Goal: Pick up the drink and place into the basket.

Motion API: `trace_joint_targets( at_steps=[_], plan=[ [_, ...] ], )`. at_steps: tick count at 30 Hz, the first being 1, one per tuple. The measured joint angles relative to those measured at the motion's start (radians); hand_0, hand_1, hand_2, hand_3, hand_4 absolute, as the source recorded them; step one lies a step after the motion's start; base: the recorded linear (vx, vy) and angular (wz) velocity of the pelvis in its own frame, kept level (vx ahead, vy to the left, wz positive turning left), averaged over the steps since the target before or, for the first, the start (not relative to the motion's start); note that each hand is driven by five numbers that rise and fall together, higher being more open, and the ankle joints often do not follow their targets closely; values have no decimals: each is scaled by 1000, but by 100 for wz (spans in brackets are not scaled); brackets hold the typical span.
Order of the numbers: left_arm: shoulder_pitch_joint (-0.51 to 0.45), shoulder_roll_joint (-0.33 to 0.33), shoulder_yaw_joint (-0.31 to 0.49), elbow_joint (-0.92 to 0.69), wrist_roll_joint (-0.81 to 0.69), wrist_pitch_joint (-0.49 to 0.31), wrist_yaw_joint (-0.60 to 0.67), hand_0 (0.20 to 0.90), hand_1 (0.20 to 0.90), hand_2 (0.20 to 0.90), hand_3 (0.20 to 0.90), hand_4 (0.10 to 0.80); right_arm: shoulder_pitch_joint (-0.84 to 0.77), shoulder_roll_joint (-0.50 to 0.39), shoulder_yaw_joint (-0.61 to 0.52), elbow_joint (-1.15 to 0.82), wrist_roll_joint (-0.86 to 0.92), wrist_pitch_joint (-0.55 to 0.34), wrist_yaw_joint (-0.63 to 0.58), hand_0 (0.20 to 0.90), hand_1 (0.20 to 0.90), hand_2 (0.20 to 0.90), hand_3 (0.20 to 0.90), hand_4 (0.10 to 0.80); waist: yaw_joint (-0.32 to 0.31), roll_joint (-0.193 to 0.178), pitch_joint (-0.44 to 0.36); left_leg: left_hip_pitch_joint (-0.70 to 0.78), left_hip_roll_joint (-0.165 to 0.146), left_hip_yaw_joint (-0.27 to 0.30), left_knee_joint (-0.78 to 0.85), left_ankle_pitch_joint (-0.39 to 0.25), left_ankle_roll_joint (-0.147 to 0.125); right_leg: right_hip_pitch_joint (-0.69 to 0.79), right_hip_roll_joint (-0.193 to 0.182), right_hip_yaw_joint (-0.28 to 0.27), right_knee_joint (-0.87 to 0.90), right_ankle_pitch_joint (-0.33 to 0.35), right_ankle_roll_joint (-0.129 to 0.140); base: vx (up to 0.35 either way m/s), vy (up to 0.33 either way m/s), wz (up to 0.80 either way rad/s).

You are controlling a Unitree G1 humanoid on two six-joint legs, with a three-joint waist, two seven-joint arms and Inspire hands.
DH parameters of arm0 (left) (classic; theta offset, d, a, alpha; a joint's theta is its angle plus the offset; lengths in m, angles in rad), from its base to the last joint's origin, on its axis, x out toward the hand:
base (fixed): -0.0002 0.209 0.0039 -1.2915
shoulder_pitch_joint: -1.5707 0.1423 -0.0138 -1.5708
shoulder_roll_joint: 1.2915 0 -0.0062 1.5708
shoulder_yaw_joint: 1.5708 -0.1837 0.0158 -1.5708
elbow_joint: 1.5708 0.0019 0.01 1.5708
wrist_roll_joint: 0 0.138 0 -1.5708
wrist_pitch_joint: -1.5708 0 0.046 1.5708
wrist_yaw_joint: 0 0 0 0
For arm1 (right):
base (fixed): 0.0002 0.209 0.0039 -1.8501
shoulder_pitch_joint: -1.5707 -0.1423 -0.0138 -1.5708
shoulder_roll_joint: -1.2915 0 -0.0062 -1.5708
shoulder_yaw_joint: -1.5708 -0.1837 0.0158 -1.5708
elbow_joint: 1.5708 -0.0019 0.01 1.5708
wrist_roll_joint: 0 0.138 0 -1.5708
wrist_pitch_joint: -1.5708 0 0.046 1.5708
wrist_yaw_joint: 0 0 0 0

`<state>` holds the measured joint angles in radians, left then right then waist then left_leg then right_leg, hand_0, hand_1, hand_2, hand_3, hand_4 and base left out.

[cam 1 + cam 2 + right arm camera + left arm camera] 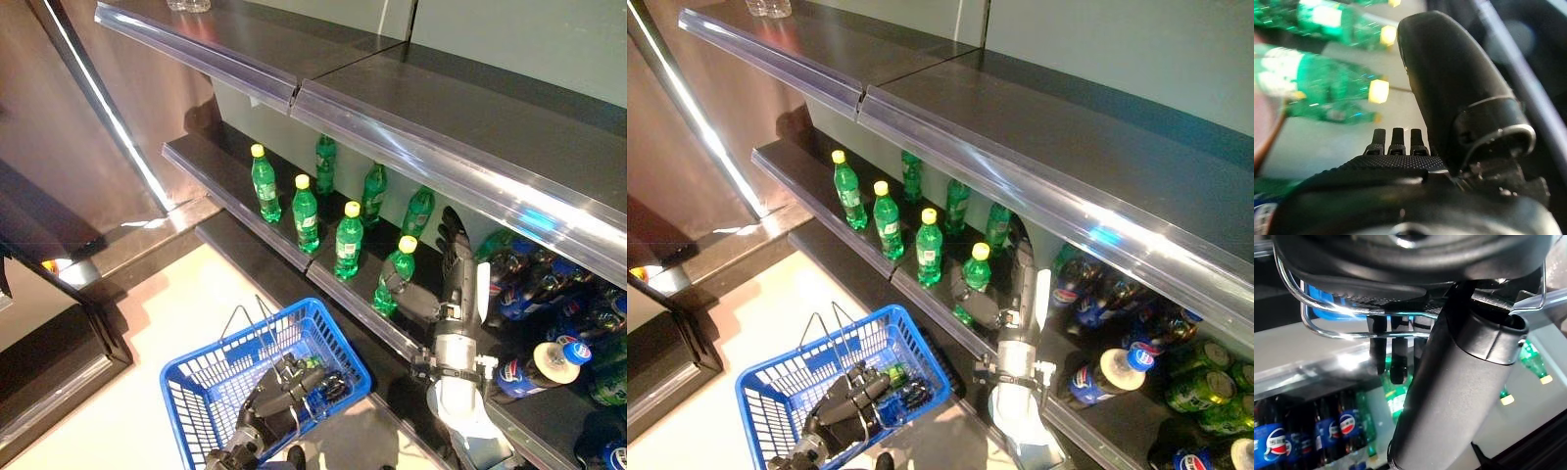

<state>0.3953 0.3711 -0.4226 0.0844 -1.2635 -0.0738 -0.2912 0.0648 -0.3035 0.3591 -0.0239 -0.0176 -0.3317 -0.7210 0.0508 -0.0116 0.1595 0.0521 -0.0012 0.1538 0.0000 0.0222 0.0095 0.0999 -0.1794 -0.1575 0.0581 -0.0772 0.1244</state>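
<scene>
A green drink bottle with a yellow cap (400,266) stands at the front of the lower shelf, the rightmost of a row. My right hand (458,279) is on the shelf just right of it. Its fingers are straight and point up into the shelf. Its thumb reaches across to the bottle's side. The right wrist view shows the straight fingers (1396,139) with green bottles (1327,95) past them. My left hand (279,387) is shut on the wire handles (1327,333) of the blue basket (196,377), which hangs low at the front left. Something green (312,362) lies in the basket.
More green bottles (306,211) stand in two rows to the left on the same shelf. Dark cola bottles (529,279) and one standing bottle with a blue cap (539,367) are at the right. The upper shelf's edge (441,147) overhangs the hand. A dark cabinet (59,352) stands at the left.
</scene>
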Motion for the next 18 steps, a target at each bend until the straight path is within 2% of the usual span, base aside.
trace_joint_targets(
  at_steps=[10,18],
  plan=[
    [-7,-12,2,42,0,0,6,300,300,300,200,100,-39,27,2,54,21,14,-7,900,900,900,900,800,9,35,21,-1,-1,-11,1,1,-1,13,1,-12,-13,7,1,31,-1,3],
    [-9,-12,2,51,-1,0,6,300,300,300,200,100,-42,28,2,82,21,17,-10,900,900,900,900,800,10,38,31,-1,-1,-24,2,2,-2,22,1,-29,-15,6,0,48,-6,5]
  ],
)
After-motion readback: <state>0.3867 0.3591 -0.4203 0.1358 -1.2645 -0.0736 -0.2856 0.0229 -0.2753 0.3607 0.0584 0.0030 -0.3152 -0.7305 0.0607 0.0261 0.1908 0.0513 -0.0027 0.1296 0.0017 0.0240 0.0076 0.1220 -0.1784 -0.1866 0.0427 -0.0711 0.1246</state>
